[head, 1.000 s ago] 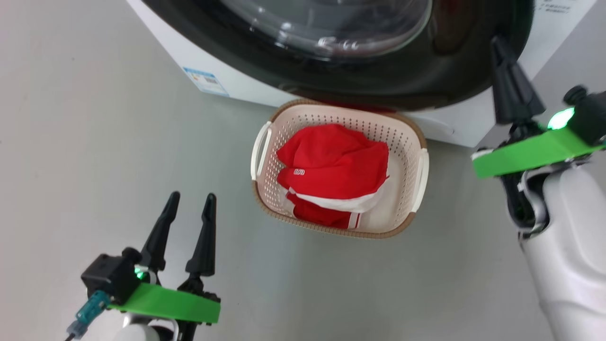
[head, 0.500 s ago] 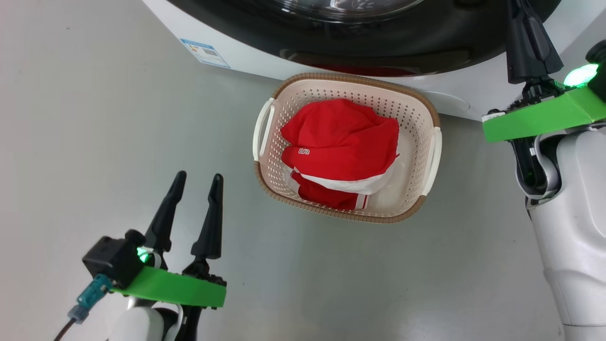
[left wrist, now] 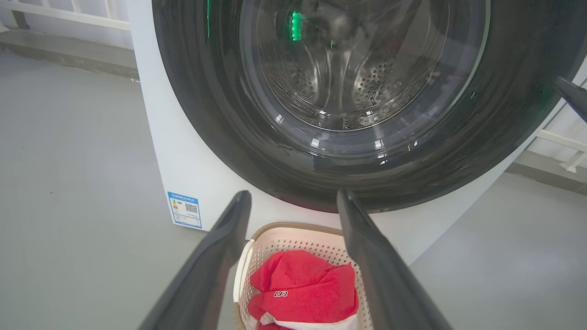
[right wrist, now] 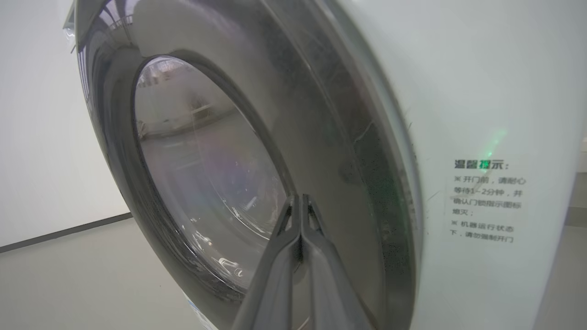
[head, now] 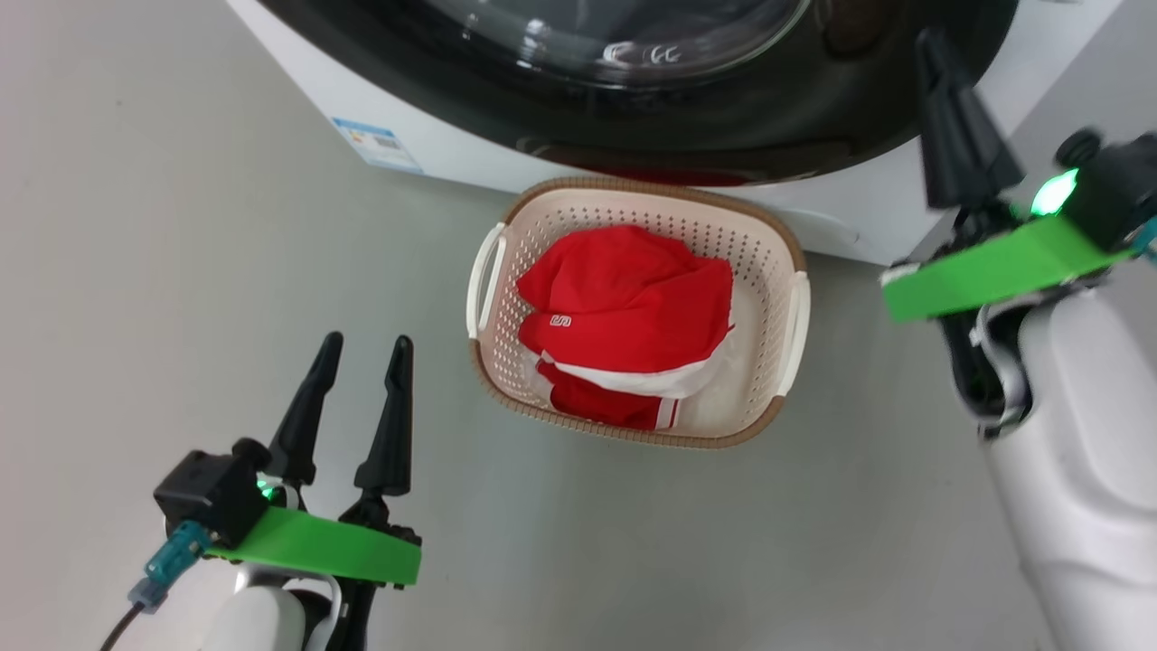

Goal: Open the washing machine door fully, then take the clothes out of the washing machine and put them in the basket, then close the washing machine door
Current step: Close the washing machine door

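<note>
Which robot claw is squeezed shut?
The right gripper: its two fingers are pressed together, up by the door. The left gripper has its fingers spread apart, down beside the basket.

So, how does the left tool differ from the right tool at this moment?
The left tool is open, its fingers spread apart; the right tool is shut, fingers pressed together. The left tool is over the floor, left of the basket; the right tool is raised at the black rim of the washing machine door. Both have long dark fingers and hold nothing.
</note>
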{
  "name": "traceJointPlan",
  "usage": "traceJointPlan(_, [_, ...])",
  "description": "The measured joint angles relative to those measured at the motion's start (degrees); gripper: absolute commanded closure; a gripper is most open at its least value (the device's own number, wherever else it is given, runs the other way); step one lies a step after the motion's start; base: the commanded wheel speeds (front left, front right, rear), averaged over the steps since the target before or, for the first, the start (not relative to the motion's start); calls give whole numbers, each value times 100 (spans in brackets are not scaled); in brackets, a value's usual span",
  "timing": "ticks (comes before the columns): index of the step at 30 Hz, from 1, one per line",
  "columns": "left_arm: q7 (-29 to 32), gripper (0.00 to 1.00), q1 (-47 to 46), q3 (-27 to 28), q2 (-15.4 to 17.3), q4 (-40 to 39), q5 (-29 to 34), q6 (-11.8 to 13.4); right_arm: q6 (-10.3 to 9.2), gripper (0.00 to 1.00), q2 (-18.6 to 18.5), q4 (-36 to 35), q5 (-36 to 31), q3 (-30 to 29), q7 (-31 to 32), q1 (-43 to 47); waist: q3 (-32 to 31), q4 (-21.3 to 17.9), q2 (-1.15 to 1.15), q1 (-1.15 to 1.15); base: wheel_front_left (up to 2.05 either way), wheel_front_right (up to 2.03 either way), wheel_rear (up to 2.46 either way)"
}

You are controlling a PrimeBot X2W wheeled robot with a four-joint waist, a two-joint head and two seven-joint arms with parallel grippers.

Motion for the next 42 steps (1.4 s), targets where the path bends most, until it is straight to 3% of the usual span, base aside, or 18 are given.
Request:
traceJointPlan(4, [0, 0, 64, 38, 24, 120, 44, 0, 0, 57, 58, -2, 46, 112, 0, 428, -187, -90, 0, 0, 0, 0, 0])
traceJointPlan(6, [0, 0, 120, 48, 94, 178, 44, 0, 0, 7, 64, -8, 56, 166, 0, 614, -285, -140, 0, 0, 0, 0, 0])
traceJointPlan(7, [0, 0, 144, 60, 129, 216, 43, 0, 0, 0, 70, -18, 73, 178, 0, 700, -333, -165, 0, 0, 0, 0, 0])
traceJointPlan(32, [0, 0, 862, 286, 771, 410, 12, 0, 0, 0, 181, -309, 244, -105, 3, 2835, -1500, -1052, 0, 0, 0, 0, 0])
traceJointPlan(42, [0, 0, 1140, 474, 842, 380, -26, 0, 0, 0, 168, -379, 243, -318, 7, 3359, -1773, -1466, 0, 0, 0, 0, 0])
